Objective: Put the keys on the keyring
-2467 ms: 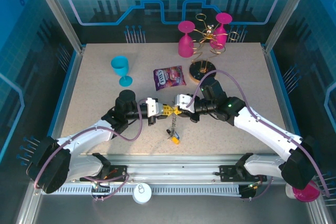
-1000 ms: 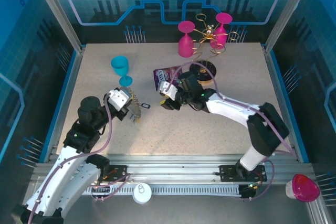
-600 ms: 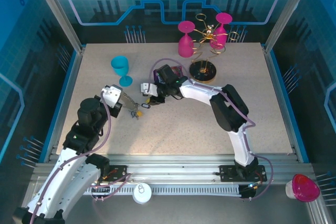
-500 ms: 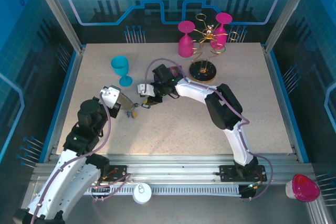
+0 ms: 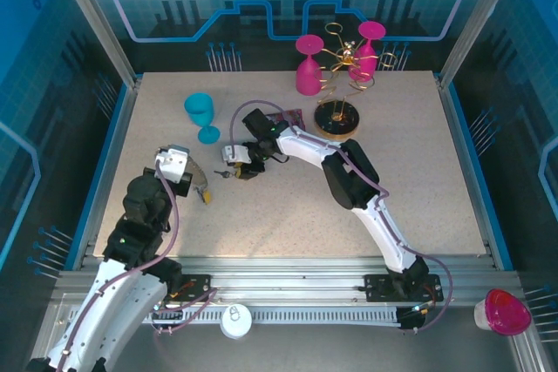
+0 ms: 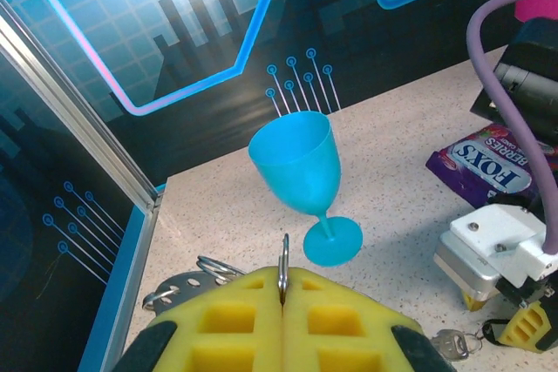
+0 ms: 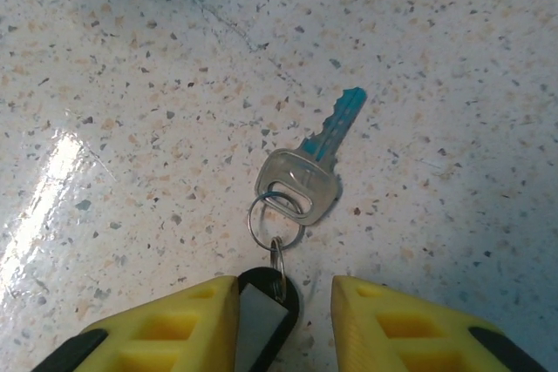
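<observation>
In the right wrist view a silver key (image 7: 301, 182) with a blue-tinted blade lies flat on the speckled table, joined by a small ring to a black tag (image 7: 261, 311). My right gripper (image 7: 283, 320) is open, its yellow fingers on either side of the tag; the left one touches it and a gap is left on the right. From above, the right gripper (image 5: 242, 172) hovers over that key (image 5: 228, 175). My left gripper (image 6: 283, 302) is shut on the thin wire keyring (image 6: 283, 263), seen edge-on. The left gripper (image 5: 176, 154) sits just left of the key.
A teal goblet (image 5: 200, 113) stands behind the left gripper. A purple snack packet (image 6: 493, 167) lies behind the right wrist. The gold wire rack (image 5: 344, 63) with pink glasses and its round wooden base (image 5: 338, 117) stand at the back. Metal rings (image 6: 174, 280) hang left of the left pads.
The right arm has stretched further left and lowered over the key, its jaws narrowing. The left gripper has drawn back to the left with the keyring still in it.
</observation>
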